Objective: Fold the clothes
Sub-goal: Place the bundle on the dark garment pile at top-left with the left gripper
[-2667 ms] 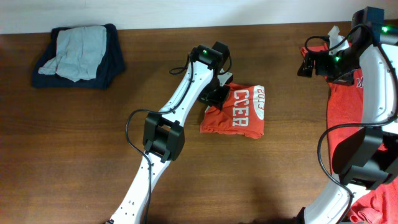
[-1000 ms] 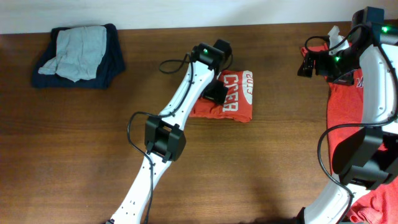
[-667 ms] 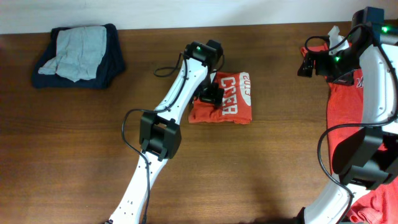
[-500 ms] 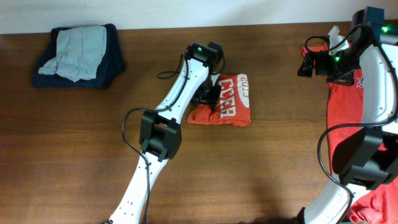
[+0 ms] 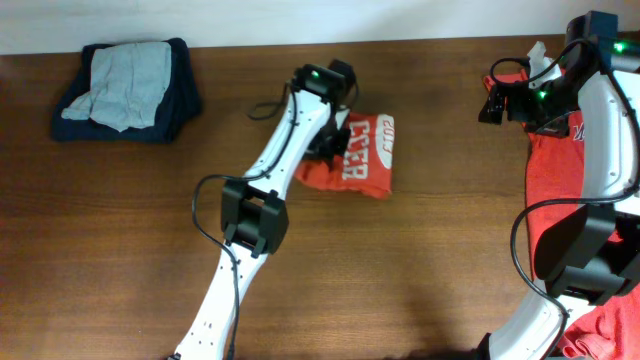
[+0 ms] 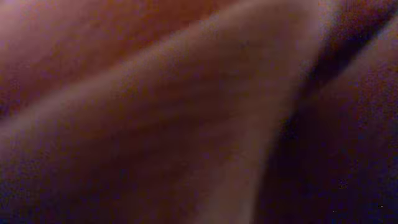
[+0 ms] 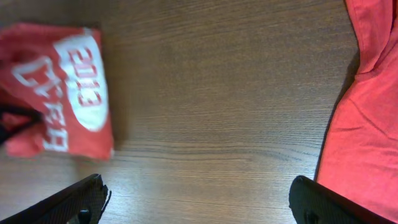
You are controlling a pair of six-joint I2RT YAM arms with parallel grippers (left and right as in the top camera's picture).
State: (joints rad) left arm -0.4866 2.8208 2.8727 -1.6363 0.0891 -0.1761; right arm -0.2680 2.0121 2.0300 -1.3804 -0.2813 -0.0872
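Table probably free beside folded shirt

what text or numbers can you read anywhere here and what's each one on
"CCER": big white letters on the folded red shirt, rest of the word hidden.
"2013": on the white oval beside them, slightly blurred.
Loose red shirt, dark clothes pile: nothing readable.
Left wrist view: all blur.

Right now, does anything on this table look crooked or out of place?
The folded red T-shirt lies askew to the table edge, its left end bunched where the left tool grips it. At the far left, a grey garment sits rumpled on a navy one, not neatly stacked.
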